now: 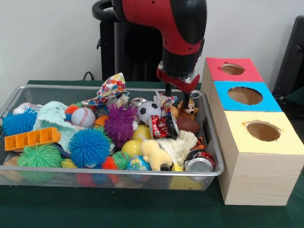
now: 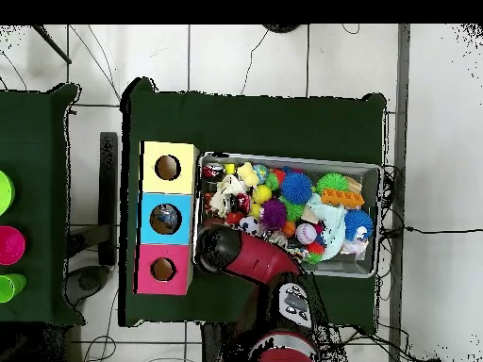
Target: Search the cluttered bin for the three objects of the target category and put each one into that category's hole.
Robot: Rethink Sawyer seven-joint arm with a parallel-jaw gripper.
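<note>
Bin [image 1: 9, 102]: wire-mesh tray on the green counter [image 1: 95, 209], packed with toys and cans. The target category isn't determinable from the views. Contents seen from the front: blue spiky ball [image 1: 89, 147], purple spiky ball [image 1: 119, 124], green spiky ball [image 1: 39, 156], baseball [image 1: 83, 117], small soccer ball [image 1: 148, 111], orange block [image 1: 32, 138], yellow plush [image 1: 154, 154], globe ball [image 1: 138, 164], crushed red can [image 1: 160, 126], and a silver can [image 1: 199, 163] at the near right corner.

Sorting box sits just right of the bin, touching or nearly touching it, with three round holes on top: red hole [image 1: 232, 69], blue hole [image 1: 245, 95], yellow hole [image 1: 262, 130].

Arm comes down over the bin's back right area. Claw [image 1: 176, 97] is low among the clutter near a small plush dog [image 1: 188, 109] and the soccer ball. Fingers [image 1: 168, 90] are fully open. Can't tell if anything is gripped; the tips are buried in clutter. In the overhead view the arm covers the claw.
</note>
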